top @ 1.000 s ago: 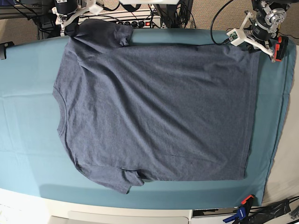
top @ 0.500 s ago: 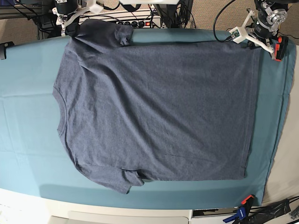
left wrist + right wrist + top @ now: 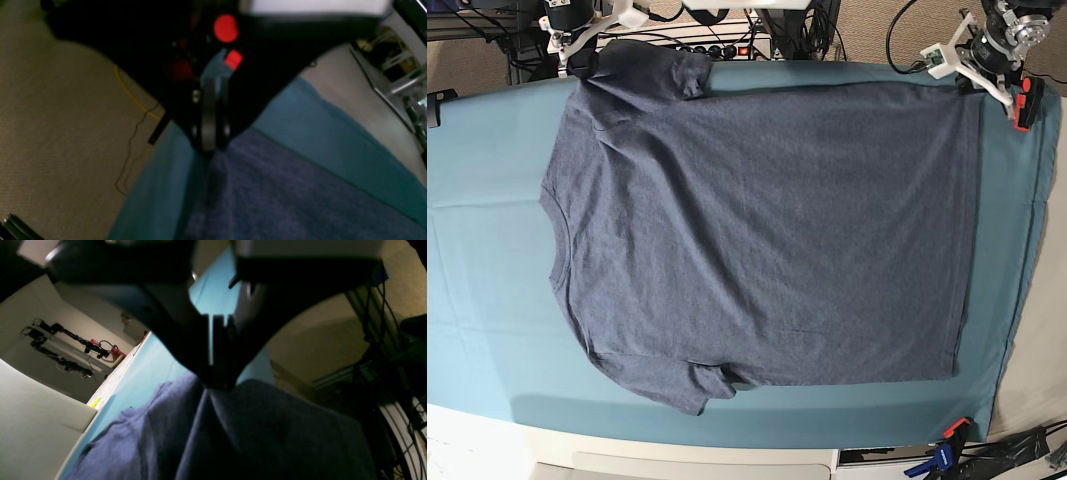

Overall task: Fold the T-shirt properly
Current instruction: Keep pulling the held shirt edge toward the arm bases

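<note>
Broad counter (image 3: 487,300) draped in a teal table cloth (image 3: 1007,250), reaching nearly from edge to edge in the base view. Spread flat across the middle of it, the T-shirt (image 3: 767,240): heathered blue-grey, plain side up, collar toward that view's left, hem toward its right, one sleeve at the near edge, the other bunched at the far left corner. Beige carpet (image 3: 60,126) beyond the cloth in the left wrist view, crossed by a yellow cable (image 3: 131,95).

At the far right corner of the shirt in the base view, the left gripper (image 3: 972,85), jaws clenched on the hem corner; in the left wrist view, left gripper (image 3: 210,146) pinched shut right at the point where the blue-grey cloth (image 3: 283,193) rises to meet it. At the far left corner, the right gripper (image 3: 577,62), jaws clamped on the gathered sleeve; in the right wrist view, right gripper (image 3: 218,381) closed tight, with T-shirt (image 3: 233,440) fabric drawn up in folds to the tips.

Near the front right of the counter, a small orange-and-blue clamp (image 3: 947,445) over the cloth's edge.
</note>
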You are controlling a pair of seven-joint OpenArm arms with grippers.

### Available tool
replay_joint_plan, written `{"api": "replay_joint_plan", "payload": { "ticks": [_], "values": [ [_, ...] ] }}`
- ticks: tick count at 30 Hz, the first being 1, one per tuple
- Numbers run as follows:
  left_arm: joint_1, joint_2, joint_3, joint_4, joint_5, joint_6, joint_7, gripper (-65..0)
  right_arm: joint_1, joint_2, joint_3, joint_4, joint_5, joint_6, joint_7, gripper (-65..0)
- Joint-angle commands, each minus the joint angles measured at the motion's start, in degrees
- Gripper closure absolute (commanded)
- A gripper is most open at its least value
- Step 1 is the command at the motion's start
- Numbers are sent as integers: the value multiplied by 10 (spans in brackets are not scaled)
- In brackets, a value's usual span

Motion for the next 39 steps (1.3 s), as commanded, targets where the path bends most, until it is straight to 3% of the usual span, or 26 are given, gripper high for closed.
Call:
{"api": "replay_joint_plan", "payload": {
  "ticks": [1,17,30,39],
  "values": [
    [9,-8,-4,7,7,4,-4,0,-7,6,3,10,-7,-7,-3,0],
    [66,-29,-9,54,23,6,-5,0,-7,6,3,10,-7,-7,-2,0],
    [101,-29,-120,53,-23,-16,-1,0,-40,6,3,10,-24,-7,-20,0],
    [122,-28,-131,54,-23,-16,1,0,-51,6,-5,10,-25,-8,-34,0]
  ]
}}
